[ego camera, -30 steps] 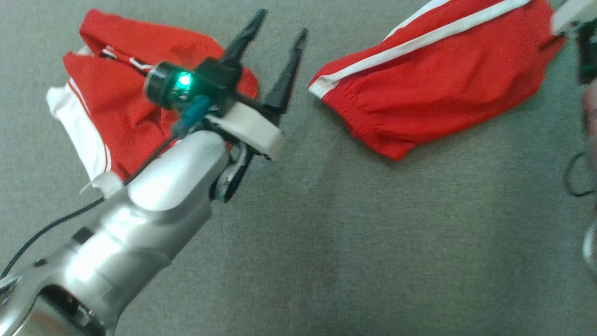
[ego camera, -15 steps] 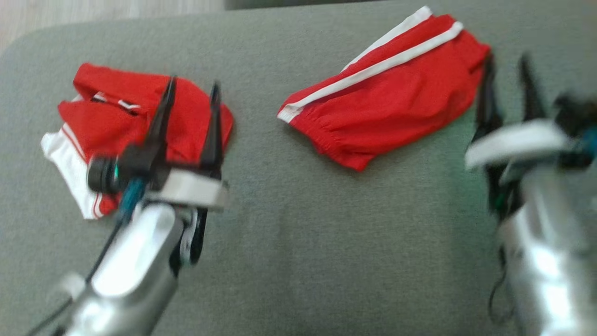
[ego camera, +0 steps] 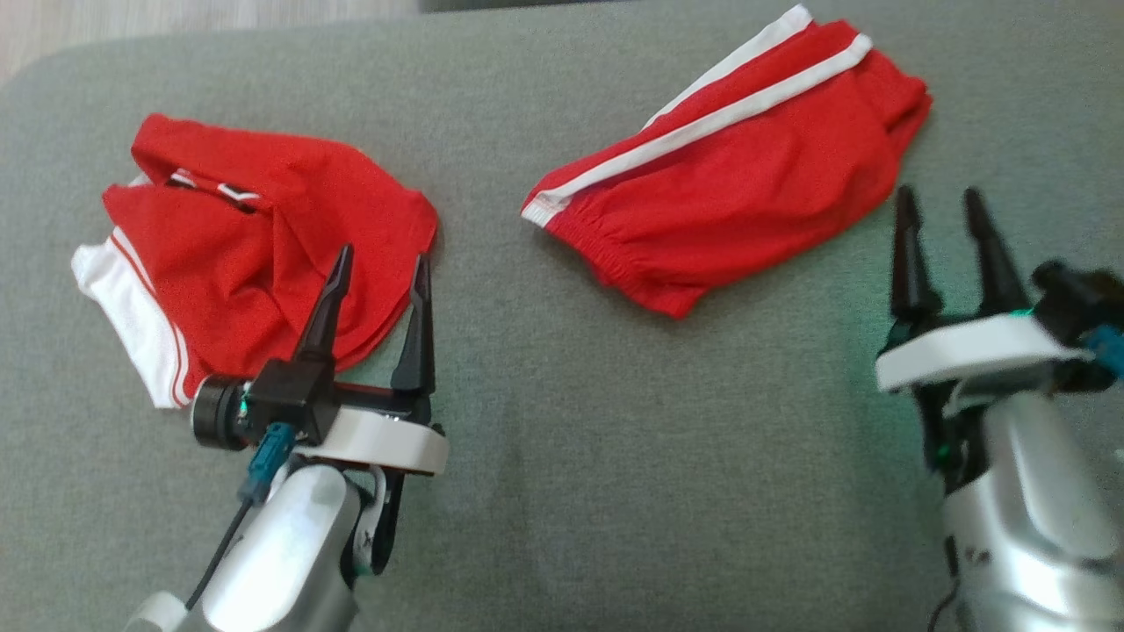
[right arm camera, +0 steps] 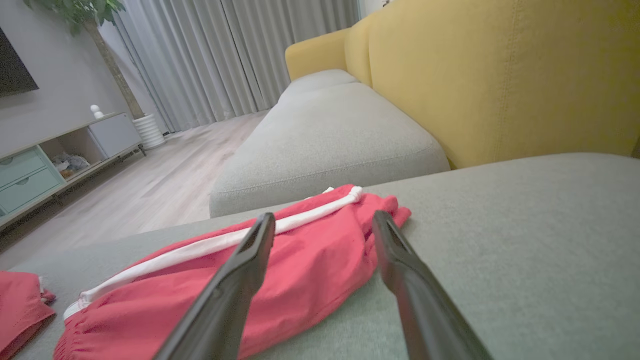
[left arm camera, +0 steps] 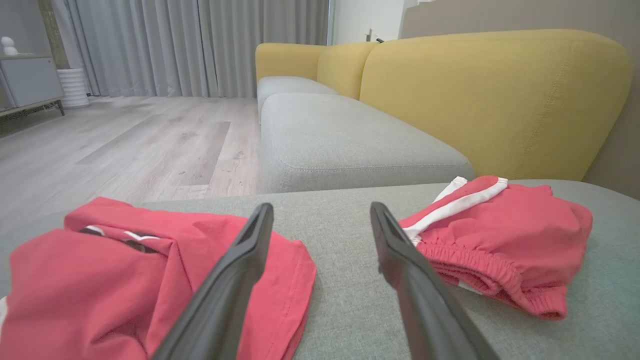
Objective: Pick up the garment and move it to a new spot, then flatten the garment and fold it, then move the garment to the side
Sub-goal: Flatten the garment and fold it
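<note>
A crumpled red garment with a white hem (ego camera: 263, 228) lies at the left of the grey cushion (ego camera: 562, 439). A second red garment with white side stripes and an elastic waistband (ego camera: 729, 193) lies at the right, folded flat. My left gripper (ego camera: 383, 254) is open and holds nothing, its fingertips over the near right edge of the crumpled garment (left arm camera: 100, 270). My right gripper (ego camera: 939, 193) is open too, just short of the striped garment's right end (right arm camera: 300, 270). In the left wrist view the open left gripper (left arm camera: 321, 207) frames the bare gap between both garments.
The grey cushion has free room between and in front of the garments. A yellow backrest (left arm camera: 490, 100) rises behind it. A second grey seat (right arm camera: 325, 140) adjoins, beyond a gap. Wooden floor (left arm camera: 125, 140), curtains and a low cabinet (right arm camera: 60, 160) lie further off.
The head camera has shifted, showing more of the cushion's far edge. My left gripper has drawn back toward the near side of the crumpled garment. My right gripper has come into view.
</note>
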Controlling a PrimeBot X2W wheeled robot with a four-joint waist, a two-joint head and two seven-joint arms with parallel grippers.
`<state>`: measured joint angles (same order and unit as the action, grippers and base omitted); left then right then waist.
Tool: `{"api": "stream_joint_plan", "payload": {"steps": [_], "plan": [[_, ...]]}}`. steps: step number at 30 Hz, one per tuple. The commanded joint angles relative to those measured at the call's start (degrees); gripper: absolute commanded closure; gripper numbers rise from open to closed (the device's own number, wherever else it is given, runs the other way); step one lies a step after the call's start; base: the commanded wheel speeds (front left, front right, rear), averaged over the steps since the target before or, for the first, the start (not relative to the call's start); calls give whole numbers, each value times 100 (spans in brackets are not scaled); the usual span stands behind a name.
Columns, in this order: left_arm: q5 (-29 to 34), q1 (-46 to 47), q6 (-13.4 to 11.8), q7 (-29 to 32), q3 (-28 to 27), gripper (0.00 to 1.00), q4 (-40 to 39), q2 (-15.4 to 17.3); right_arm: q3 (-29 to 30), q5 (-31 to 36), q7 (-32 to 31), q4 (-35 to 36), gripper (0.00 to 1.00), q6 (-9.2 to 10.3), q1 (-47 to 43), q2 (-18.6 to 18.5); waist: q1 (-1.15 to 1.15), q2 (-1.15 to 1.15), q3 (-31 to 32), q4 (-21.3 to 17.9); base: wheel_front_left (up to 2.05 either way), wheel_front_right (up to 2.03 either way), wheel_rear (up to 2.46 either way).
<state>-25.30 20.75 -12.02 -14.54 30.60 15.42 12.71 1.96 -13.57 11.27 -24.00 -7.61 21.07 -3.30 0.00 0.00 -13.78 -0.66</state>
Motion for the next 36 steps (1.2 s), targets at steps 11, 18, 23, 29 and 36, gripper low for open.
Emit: {"api": "stream_joint_plan", "payload": {"steps": [11,18,23,29,36], "plan": [[426,507,368,-45,-558,0,-180,-280,810,783,-1440,106,0,12,1794,-609,0,0,-748,399,0,0,0],[628,636,580,-46,-669,0,-69,-498,1052,1315,-2126,-1274,0,12,2776,-1084,0,0,-1116,698,0,0,0],[750,670,699,-46,-750,0,-7,-625,1354,1812,-2423,-2282,0,12,3221,-1294,0,0,-1281,839,0,0,0],[859,738,820,-46,-866,0,56,-725,1423,2138,-2544,-3088,0,12,3477,-1274,0,0,-1350,891,0,0,0],[960,687,880,-46,-1048,0,108,-780,1475,2032,-2339,-3599,100,12,3643,-1235,0,0,-1274,757,0,0,0]]}}
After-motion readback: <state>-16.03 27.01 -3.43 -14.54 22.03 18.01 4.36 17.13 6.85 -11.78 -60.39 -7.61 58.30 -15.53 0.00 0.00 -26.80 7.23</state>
